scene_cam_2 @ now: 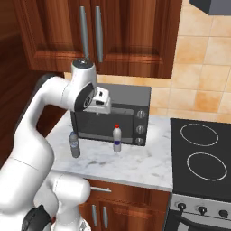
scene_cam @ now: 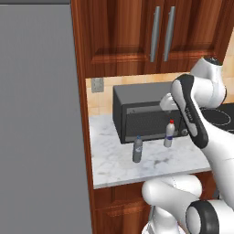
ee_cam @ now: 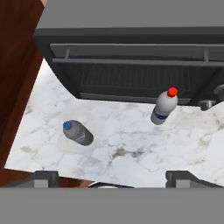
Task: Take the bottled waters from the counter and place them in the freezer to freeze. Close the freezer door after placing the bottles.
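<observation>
Two bottled waters stand upright on the white marble counter (scene_cam: 114, 167) in front of a dark toaster oven. The blue-capped bottle (scene_cam: 137, 150) (scene_cam_2: 74, 144) (ee_cam: 78, 132) is nearer the counter's front left. The red-capped bottle (scene_cam: 169, 134) (scene_cam_2: 117, 139) (ee_cam: 164, 107), which has a blue label, stands close to the oven door. My gripper (scene_cam: 167, 104) (scene_cam_2: 102, 107) (ee_cam: 113, 179) hangs above the counter (ee_cam: 122, 131), over both bottles, open and holding nothing. The flat grey freezer (scene_cam: 36, 119) fills the left. The freezer door is in view.
The toaster oven (scene_cam: 141, 114) (scene_cam_2: 128, 115) (ee_cam: 131, 65) sits at the back of the counter (scene_cam_2: 135, 164). A black stovetop (scene_cam_2: 200, 155) lies to the right. Reddish-brown wall cupboards (scene_cam: 155, 32) hang above. A wooden side panel (scene_cam: 81, 114) separates the counter from the freezer.
</observation>
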Controlling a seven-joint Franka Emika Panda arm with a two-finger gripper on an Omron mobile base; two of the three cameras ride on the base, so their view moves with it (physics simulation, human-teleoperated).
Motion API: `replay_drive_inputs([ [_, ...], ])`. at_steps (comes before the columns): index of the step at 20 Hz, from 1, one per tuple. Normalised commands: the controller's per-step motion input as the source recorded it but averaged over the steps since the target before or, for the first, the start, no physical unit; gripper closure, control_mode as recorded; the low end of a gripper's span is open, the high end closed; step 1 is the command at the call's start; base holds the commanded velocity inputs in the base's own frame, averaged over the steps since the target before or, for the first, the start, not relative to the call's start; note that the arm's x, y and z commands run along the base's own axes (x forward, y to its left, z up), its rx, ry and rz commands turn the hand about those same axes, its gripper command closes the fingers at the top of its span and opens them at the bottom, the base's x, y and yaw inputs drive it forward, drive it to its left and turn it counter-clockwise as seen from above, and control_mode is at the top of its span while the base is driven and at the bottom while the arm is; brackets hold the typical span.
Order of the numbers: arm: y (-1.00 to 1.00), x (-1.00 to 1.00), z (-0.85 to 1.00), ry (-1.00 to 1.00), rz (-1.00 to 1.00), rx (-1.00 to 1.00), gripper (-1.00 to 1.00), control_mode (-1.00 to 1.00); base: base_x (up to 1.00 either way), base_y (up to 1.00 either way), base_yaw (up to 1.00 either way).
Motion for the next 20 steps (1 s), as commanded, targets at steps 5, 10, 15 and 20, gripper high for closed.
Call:
replay_drive_inputs([
  [5,-0.41,-0.32,-0.3,-0.03,0.0,0.09,-1.0,-1.0,0.0,0.0,0.0],
  [10,-0.46,-0.22,-0.46,-0.01,0.0,0.11,-1.0,-1.0,0.0,0.0,0.0],
  [15,-0.34,-0.04,-0.31,0.02,-0.02,0.06,-1.0,-1.0,0.0,0.0,0.0],
  [20,-0.29,0.27,-0.53,0.04,-0.07,0.0,-1.0,-1.0,0.0,0.0,0.0],
])
